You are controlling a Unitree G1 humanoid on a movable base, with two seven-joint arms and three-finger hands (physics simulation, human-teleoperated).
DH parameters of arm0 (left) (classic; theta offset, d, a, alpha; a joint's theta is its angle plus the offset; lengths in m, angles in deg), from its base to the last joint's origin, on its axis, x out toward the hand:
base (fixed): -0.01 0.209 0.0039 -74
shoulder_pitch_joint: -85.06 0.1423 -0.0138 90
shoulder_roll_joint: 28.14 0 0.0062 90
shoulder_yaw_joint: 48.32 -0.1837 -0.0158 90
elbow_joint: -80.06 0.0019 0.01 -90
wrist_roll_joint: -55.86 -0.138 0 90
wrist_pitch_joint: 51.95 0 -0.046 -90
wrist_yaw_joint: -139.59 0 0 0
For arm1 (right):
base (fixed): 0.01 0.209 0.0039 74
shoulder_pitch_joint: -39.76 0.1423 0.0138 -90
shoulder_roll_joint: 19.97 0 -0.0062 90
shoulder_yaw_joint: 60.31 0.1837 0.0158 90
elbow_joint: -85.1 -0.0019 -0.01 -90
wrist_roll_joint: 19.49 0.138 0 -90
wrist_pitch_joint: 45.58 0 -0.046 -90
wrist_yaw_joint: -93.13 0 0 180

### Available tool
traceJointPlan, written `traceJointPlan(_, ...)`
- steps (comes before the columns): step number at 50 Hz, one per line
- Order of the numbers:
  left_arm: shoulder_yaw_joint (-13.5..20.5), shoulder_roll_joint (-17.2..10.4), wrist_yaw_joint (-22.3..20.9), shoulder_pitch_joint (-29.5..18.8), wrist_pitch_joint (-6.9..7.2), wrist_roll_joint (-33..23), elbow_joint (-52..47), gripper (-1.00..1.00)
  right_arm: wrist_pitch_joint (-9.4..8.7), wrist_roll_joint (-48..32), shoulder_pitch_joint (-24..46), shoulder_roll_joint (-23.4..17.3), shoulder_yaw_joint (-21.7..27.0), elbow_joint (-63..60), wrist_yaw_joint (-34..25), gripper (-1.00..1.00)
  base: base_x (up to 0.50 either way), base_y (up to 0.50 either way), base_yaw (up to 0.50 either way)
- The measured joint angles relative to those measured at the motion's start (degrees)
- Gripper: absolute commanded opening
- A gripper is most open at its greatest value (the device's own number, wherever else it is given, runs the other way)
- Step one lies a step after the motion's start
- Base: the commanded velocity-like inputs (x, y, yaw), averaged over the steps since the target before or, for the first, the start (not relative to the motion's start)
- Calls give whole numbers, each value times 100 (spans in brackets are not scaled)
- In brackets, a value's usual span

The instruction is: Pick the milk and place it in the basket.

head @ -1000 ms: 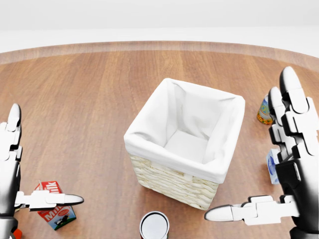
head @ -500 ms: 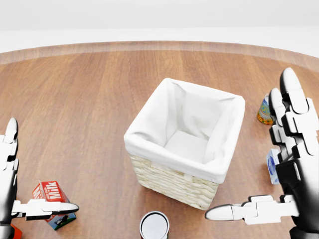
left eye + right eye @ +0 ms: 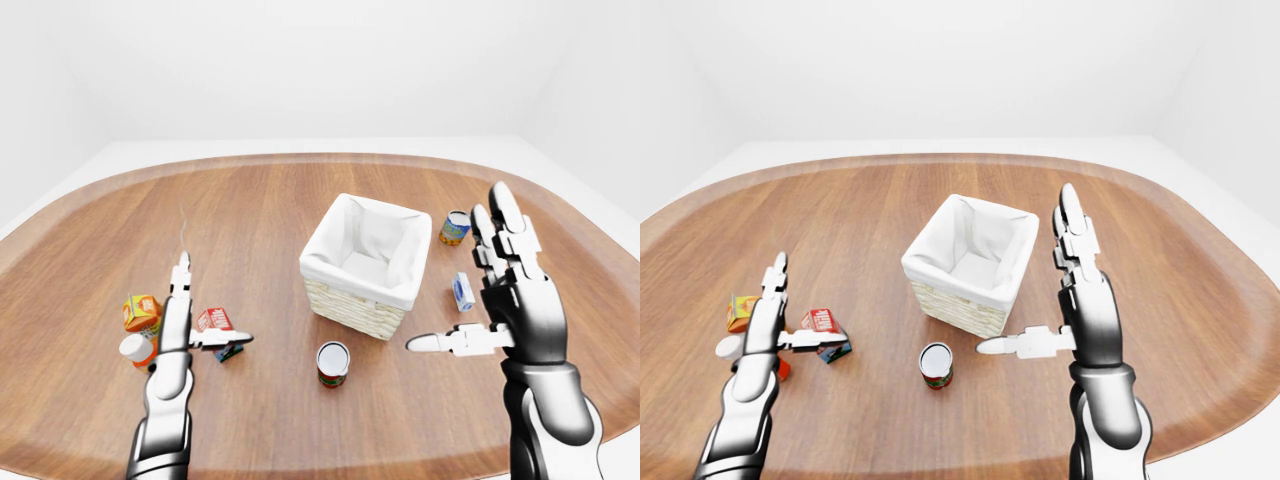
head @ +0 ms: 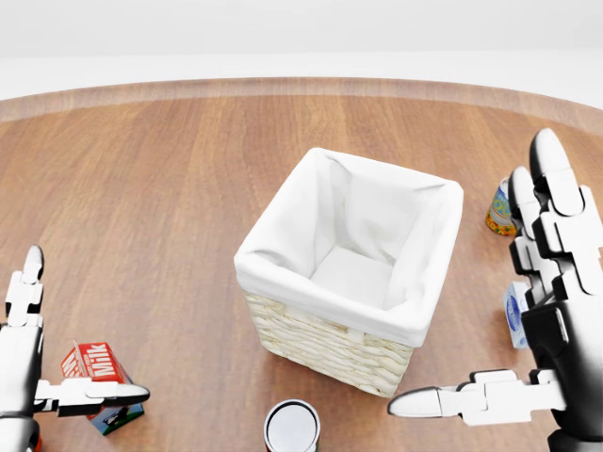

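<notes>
The milk carton [image 4: 95, 364], red with white "Milk" lettering, rests on the wooden table at the lower left of the head view. My left hand [image 4: 58, 363] is open right beside it. Its fingers [image 4: 23, 311] point up on the carton's left, and the thumb [image 4: 99, 392] lies across the carton's lower side. The wicker basket [image 4: 316, 341] with a white cloth lining stands at the centre, with nothing showing inside. At the right my right hand [image 4: 490, 320] is held open, fingers up and thumb pointing left, apart from the basket.
A tin can [image 3: 333, 362] stands just below the basket. An orange carton [image 3: 141, 312] and a white-capped bottle [image 3: 136, 349] lie left of the milk. A small blue-white carton [image 3: 463, 291] and an orange-blue can [image 3: 455, 227] sit right of the basket. The table's curved edge [image 3: 320, 158] runs across the top.
My left hand has sunk lower in the head view, so the top of the milk carton shows more. The thumb stays across the carton. The right hand and basket have not moved.
</notes>
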Motion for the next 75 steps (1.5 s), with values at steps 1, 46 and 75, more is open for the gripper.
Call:
traceJointPlan(1,-4,-11,8,-18,0,12,50,100,0,0,-1,0,-1,0,0,100,0,0,0)
traceJointPlan(46,-262,-562,822,-1135,0,162,2964,100,0,22,-30,13,-12,-113,-23,100,0,0,0)
traceJointPlan(75,-424,-744,995,-1614,0,395,4369,-100,0,26,-26,15,-7,-119,-10,100,0,0,0)
